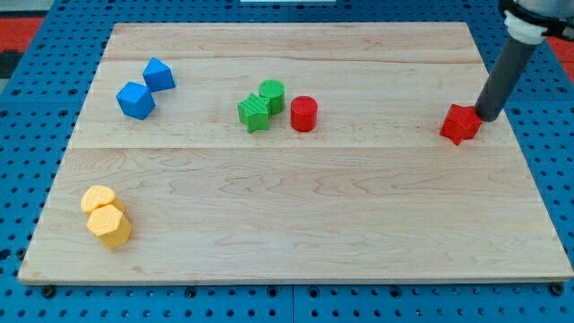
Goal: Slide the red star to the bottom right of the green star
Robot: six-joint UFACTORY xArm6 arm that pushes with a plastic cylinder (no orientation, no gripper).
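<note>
Well, early going: my tip (489, 117) touches the red star (460, 124) at its 2 o'clock, no hand here, green star (254, 114) far off at 9 o'clock.

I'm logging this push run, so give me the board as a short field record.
tip: my tip, at the red star's right edge
red star, view's right
green star, centre-left, touching green cylinder
red cylinder, just right of the greens
blue blocks, top left
yellow blocks, bottom left
</note>
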